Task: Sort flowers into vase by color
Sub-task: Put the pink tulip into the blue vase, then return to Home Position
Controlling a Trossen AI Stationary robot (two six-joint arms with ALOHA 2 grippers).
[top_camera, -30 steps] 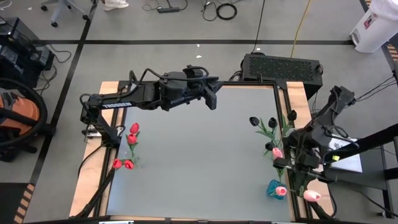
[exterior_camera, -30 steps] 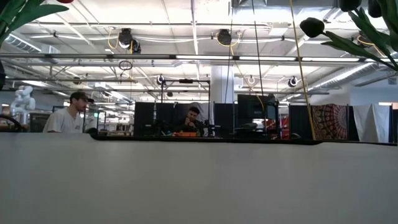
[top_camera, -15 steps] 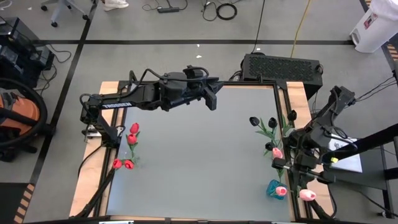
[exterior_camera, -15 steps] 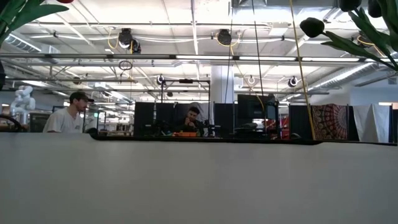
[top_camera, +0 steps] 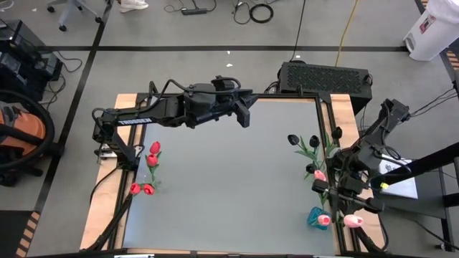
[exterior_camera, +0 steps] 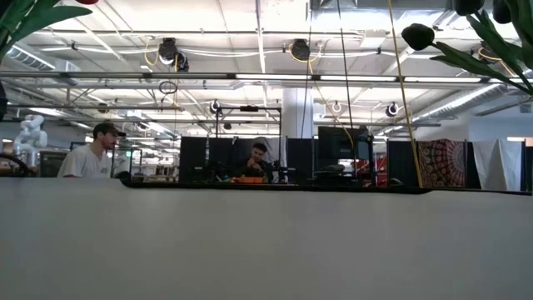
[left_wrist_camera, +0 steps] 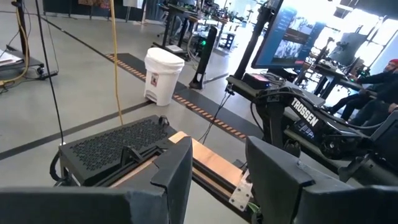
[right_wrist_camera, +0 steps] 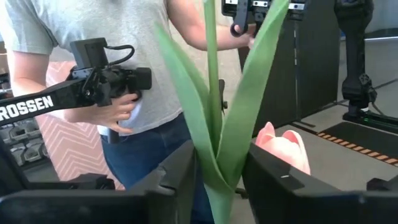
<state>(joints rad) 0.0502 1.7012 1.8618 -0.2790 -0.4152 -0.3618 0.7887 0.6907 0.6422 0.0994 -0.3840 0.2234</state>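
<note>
My right gripper (top_camera: pixel 334 192) is at the table's right edge, opening around a pink tulip whose head (top_camera: pixel 352 221) hangs out toward the near edge, beside a small blue vase (top_camera: pixel 314 214). That vase holds another pink head (top_camera: pixel 324 220). A third pink head (top_camera: pixel 319 175) and black tulips (top_camera: pixel 292 140) show just beyond it. Red tulips (top_camera: pixel 151 159) are grouped at the table's left side. My left gripper (top_camera: pixel 244 109) waits open, high over the far middle. In the right wrist view the stem and leaves (right_wrist_camera: pixel 214 124) run up between my fingers. My right gripper is loosening its hold on the pink tulip between its two fingers at the foot of the leaves (right_wrist_camera: pixel 219 177), where they join the stem. The fingers (right_wrist_camera: pixel 183 180) lie across the stem. The tulip is lifted clear, and its head (top_camera: pixel 352 221) points toward the near right corner.
A black perforated box (top_camera: pixel 324 75) sits behind the table's far right corner. Wooden rails (top_camera: pixel 107 208) line the table's sides. A person (right_wrist_camera: pixel 112 74) stands beyond the right arm, holding a control handle. The grey tabletop (top_camera: pixel 229 186) lies between the two flower groups.
The held pink tulip's head has swung a little toward the table's left and the blue vase, with the right gripper staying near the same spot. The left arm has kept still.
</note>
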